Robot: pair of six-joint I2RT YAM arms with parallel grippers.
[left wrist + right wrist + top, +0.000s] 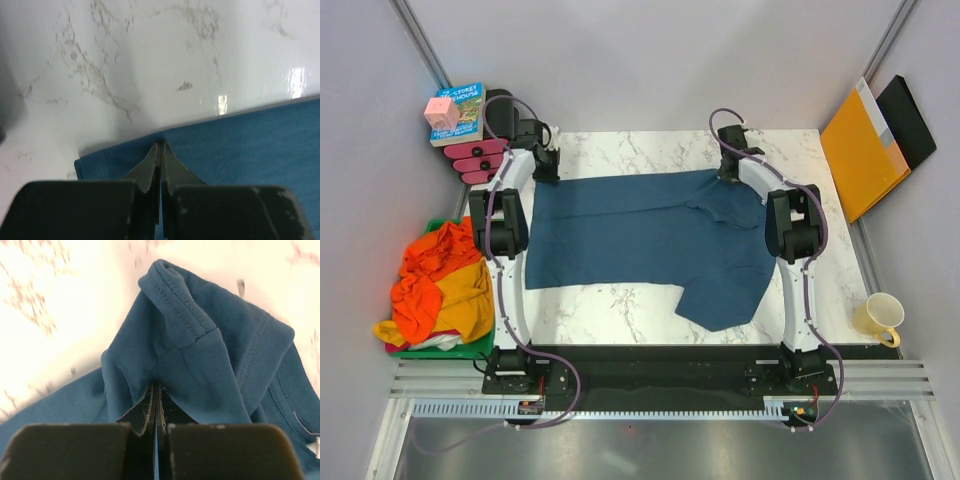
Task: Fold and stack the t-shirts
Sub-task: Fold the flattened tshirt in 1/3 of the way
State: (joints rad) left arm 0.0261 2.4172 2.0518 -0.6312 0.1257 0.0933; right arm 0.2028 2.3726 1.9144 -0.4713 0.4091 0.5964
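The dark teal-blue t-shirt [640, 235] lies spread across the marble table, one sleeve hanging toward the front right. My left gripper [546, 165] is at its far left corner, shut on the shirt's edge [125, 157]. My right gripper [730, 170] is at its far right end, shut on a bunched fold of the shirt near the collar [200, 355]. The orange and mustard yellow t-shirts [440, 285] lie crumpled in a heap at the left edge.
A green basket holds the heap. A book with a pink cube [457, 112] and pink items [480, 160] sit at the back left. An orange folder [865, 150] lies at the back right, a yellow mug [880, 318] at the front right.
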